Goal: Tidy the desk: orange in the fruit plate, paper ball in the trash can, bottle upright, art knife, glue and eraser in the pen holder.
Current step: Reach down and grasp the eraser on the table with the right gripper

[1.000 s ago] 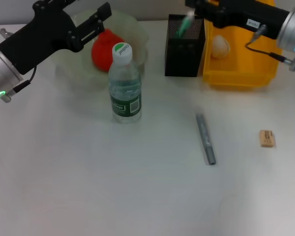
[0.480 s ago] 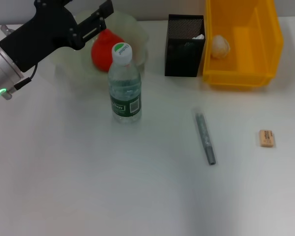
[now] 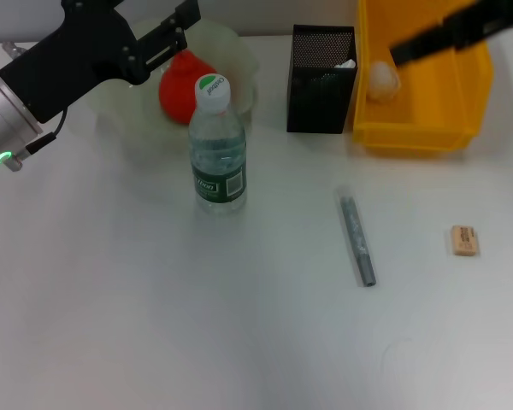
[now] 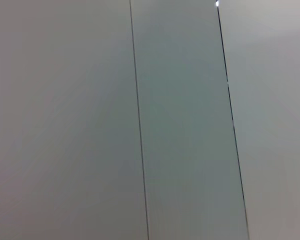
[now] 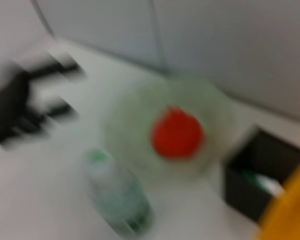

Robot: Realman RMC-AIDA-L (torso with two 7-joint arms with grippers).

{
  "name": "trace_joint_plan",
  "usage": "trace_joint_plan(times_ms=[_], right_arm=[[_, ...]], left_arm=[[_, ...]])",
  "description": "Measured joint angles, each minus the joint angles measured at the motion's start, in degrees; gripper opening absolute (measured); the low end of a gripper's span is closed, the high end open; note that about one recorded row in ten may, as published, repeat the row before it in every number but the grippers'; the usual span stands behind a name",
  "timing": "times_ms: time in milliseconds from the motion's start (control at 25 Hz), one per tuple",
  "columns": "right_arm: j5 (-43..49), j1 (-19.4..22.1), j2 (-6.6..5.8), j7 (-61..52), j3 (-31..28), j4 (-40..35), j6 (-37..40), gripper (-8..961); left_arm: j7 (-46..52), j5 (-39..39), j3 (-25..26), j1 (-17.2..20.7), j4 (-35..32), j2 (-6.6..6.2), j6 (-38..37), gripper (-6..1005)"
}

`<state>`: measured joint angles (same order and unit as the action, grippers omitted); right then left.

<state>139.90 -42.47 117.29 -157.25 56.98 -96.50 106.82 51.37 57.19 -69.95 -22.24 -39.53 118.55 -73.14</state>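
On the near worktop (image 3: 111,325), well short of the right end effector (image 3: 445,34), lie the two things yet to be put away: the knife (image 3: 356,239), off toward its left side, and the eraser (image 3: 464,240), more nearly straight back from it. Both are thin and lie flat. A descent that is too shallow would probably close on air, and one too deep would jam the tips into the surface. The slim knife could also roll or swivel out of a pinch.

The bottle (image 3: 217,145) stands upright, just nearer than the left end effector (image 3: 178,34), so a careless sweep of that arm could topple it again.

That left end effector hangs open and empty over the plate (image 3: 239,51), with the orange (image 3: 181,85) just beneath it.

The right end effector hovers over the bin (image 3: 419,128), close to the paper ball (image 3: 382,79). Whether it is spread or closed cannot be told. The holder (image 3: 321,94) stands beside it to its left, touching or nearly touching the bin. The knife carried there at a slant could catch the mesh rim and tip the holder.
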Motion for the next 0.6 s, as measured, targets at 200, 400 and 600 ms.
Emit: trace_joint_plan(times_ms=[200, 400, 600], right_arm=[[11.26, -0.38, 1.70, -1.34, 6.65, 3.02, -0.83, 434], [8.84, 0.36, 2.06, -0.60, 8.28, 4.76, -5.40, 434], [4.88, 0.16, 2.06, 0.55, 8.76, 4.86, -7.67, 434]], left_arm=[[0.01, 0.09, -0.01, -0.16, 0.05, 0.01, -0.01, 668], [-0.55, 0.21, -0.01, -0.38, 0.07, 0.01, 0.04, 668], [-0.74, 0.24, 0.12, -0.43, 0.07, 0.01, 0.29, 668]])
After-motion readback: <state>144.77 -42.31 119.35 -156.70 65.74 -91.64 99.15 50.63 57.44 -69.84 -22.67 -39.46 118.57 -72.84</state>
